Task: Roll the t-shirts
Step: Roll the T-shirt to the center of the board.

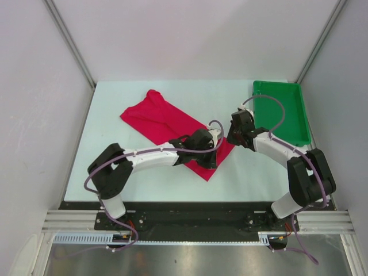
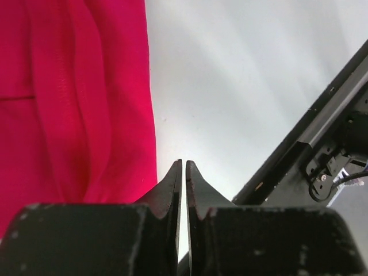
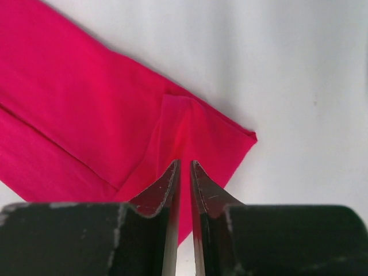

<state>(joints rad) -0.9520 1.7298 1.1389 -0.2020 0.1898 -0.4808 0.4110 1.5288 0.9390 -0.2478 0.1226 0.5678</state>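
The crimson t-shirt [image 1: 167, 121] lies folded into a long strip, running diagonally from the back left towards the table's middle. My left gripper [image 1: 214, 156] hangs over its near end. In the left wrist view the jaws [image 2: 184, 167] are shut with only a hairline slit, the shirt's edge [image 2: 75, 103] just to their left and nothing between them. My right gripper [image 1: 230, 141] is at the same end's right corner. Its jaws [image 3: 184, 165] stand nearly closed, and the cloth [image 3: 178, 123] lies below their tips.
A green plastic tray [image 1: 299, 112] stands at the back right, close behind the right arm. The black rail [image 2: 322, 132] of the table's near edge shows in the left wrist view. Grey walls close in the table on three sides.
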